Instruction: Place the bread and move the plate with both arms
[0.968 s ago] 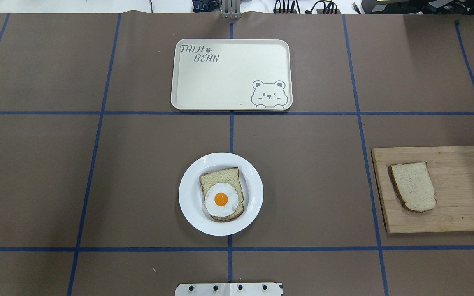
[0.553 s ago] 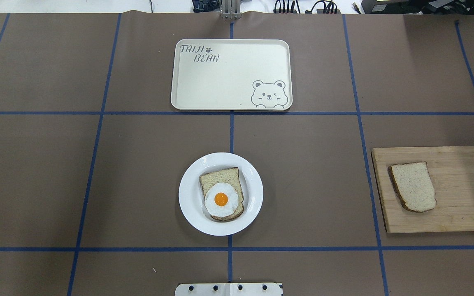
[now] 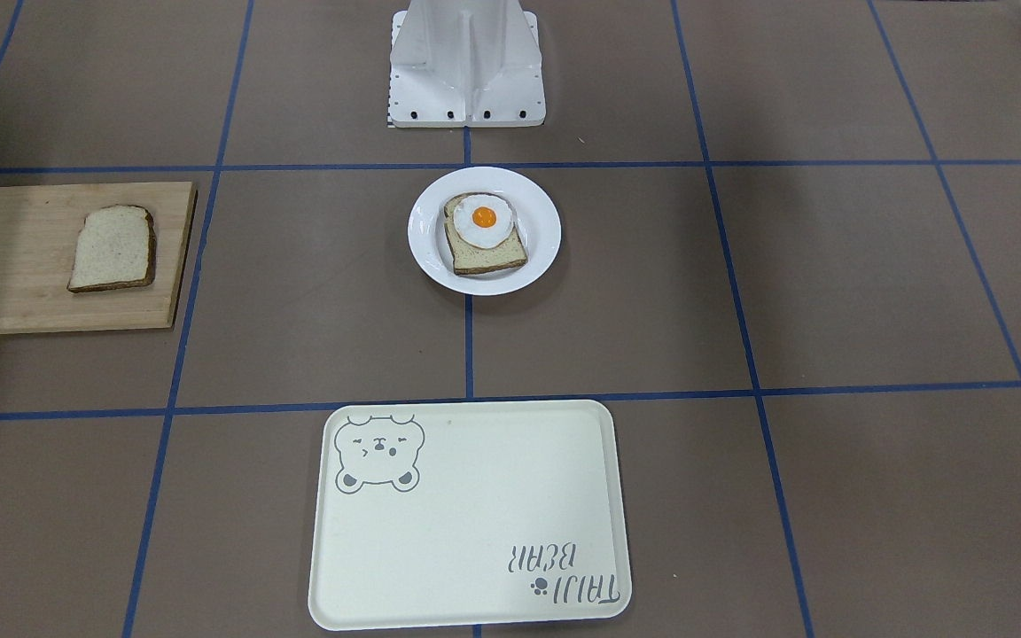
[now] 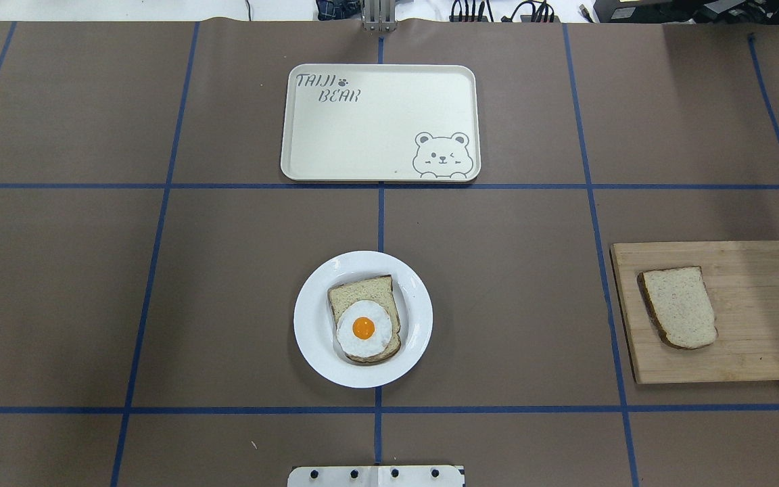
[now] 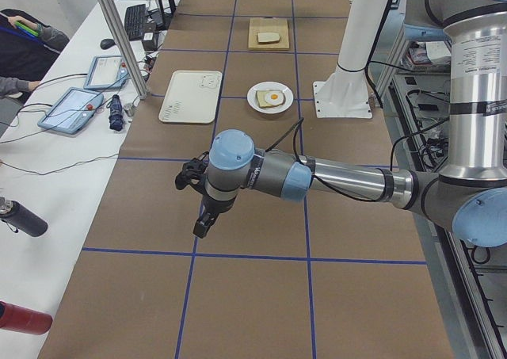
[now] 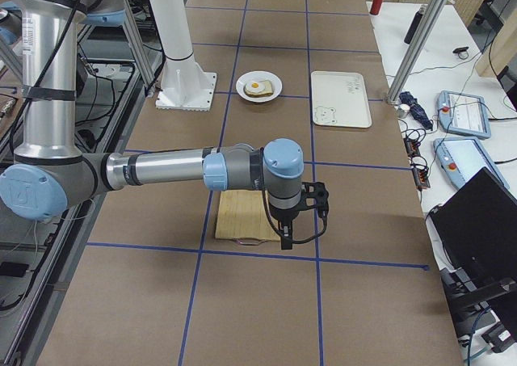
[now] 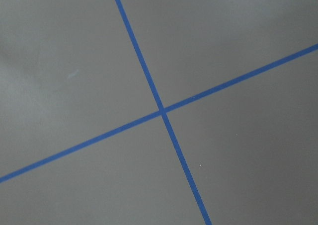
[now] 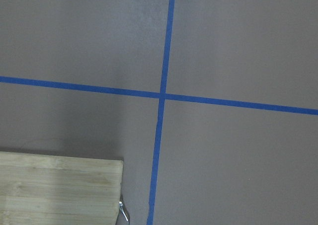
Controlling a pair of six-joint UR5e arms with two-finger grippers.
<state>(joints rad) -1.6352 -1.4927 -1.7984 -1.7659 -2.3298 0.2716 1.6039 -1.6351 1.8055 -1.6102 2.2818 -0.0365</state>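
Nothing on the table has shifted in the last second: the bread (image 4: 679, 306) lies on the wooden board (image 4: 754, 331) at the right, well apart from the plate (image 4: 308, 318) in the middle. The left gripper (image 5: 203, 224) and right gripper (image 6: 285, 241) show only in the side views, so I cannot tell whether they are open or closed.

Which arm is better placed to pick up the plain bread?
Right. The right gripper hangs at the edge of the wooden board, where the bread lies; the left gripper is far off at the other end.
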